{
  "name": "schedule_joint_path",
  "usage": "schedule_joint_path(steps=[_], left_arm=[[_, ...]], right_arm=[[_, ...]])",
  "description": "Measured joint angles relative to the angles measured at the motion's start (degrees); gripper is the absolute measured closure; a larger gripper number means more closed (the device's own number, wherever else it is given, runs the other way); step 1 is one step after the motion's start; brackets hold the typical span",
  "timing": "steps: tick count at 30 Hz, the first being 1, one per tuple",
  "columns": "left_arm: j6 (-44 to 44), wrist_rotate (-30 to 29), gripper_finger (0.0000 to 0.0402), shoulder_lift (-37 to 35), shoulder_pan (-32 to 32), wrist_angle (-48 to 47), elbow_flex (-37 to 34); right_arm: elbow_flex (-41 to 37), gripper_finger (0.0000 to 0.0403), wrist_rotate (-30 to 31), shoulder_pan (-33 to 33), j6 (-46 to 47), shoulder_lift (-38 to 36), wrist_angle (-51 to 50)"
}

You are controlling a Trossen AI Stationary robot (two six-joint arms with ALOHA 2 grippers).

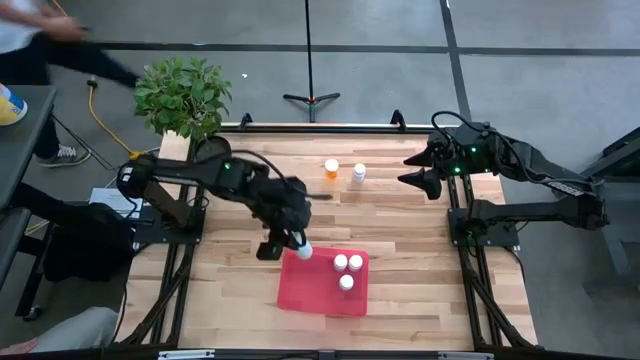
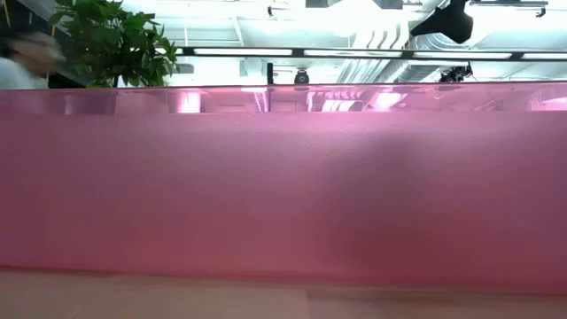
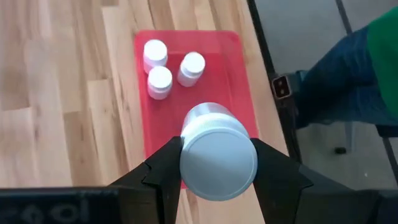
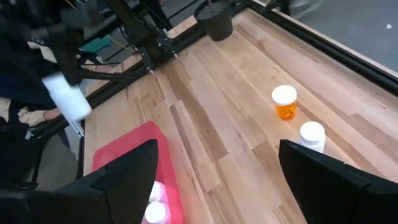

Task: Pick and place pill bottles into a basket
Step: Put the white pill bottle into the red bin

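Observation:
My left gripper [image 1: 290, 242] is shut on a white pill bottle [image 3: 217, 163] above the far left corner of the red-pink basket [image 1: 318, 295]. Three white bottles [image 1: 346, 268] stand in the basket; they also show in the left wrist view [image 3: 168, 67]. An orange bottle [image 1: 331, 168] and a white bottle [image 1: 358, 173] stand on the table at the far middle; both show in the right wrist view, the orange bottle [image 4: 285, 102] and the white one [image 4: 311, 135]. My right gripper [image 1: 420, 170] is open and empty to the right of them. My left gripper pinches the white bottle between its two fingers [image 3: 163, 171], one on each side at the cap end [image 3: 186, 155]. The fingers point down from above. The bottle's cap faces up toward the wrist and its body hangs below, slightly tilted, clear of the basket.
A potted plant [image 1: 183, 95] stands at the table's far left corner, its black pot [image 4: 216, 18] showing in the right wrist view. The basket's pink wall [image 2: 283, 186] fills the low view. A person [image 1: 40, 50] is beyond the far left, and another person's leg [image 3: 348, 74] is by the near edge.

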Motion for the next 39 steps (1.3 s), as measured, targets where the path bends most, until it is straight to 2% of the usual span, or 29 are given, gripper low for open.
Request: schedule_joint_path(steps=[4, 12, 22, 35, 39], left_arm=[[-1.1, -4.1, 0.0207, 0.0, -1.4, 3.5, -5.2], [-4.5, -17.2, 0.0207, 0.0, -4.4, 4.0, -13.1], [-5.7, -19.7, 0.0207, 0.0, -8.2, 11.6, -18.3], [-5.5, -20.7, 0.0207, 0.0, -8.2, 17.3, -23.7], [-5.2, -20.6, 0.0207, 2.0, -8.1, 18.2, -23.9]], right_arm=[[0.0, 0.0080, 0.0, 0.0, 1.3, 0.0, 0.0], [0.0, 0.0080, 0.0, 0.0, 2.9, 0.0, 1.0], [0.0, 0.0080, 0.0, 0.0, 4.2, 0.0, 4.2], [0.0, 0.0080, 0.1, 0.0, 5.9, 0.0, 4.5], [0.0, 0.0080, 0.1, 0.0, 5.9, 0.1, 6.0]])
